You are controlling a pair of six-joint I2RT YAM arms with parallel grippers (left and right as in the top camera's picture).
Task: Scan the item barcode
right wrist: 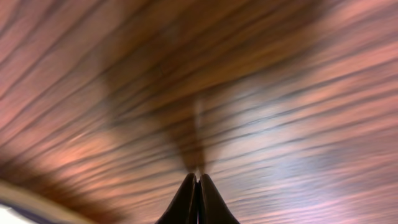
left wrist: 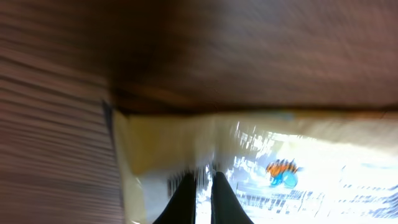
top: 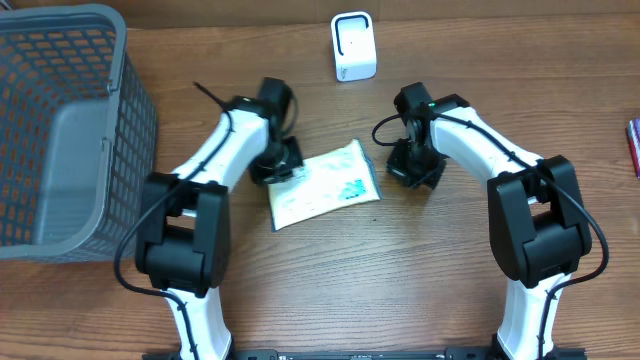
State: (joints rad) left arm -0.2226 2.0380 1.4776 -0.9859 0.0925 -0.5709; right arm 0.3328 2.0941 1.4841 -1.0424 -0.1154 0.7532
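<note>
The packet is lying flat on the table between my arms, its long axis running from near-left to far-right. My left pincer is hanging with fingers together over the packet's left end; I cannot tell whether it touches. My right pincer is hovering closed over bare wood just beside the packet.

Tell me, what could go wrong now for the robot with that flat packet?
1. The packet lies flat on the table, and the left gripper is shut with its tips over it, so it might just push the packet along instead of lifting it.
2. Those tips sit right beside what looks like the barcode; a grip there could hide it from the white scanner.
</note>
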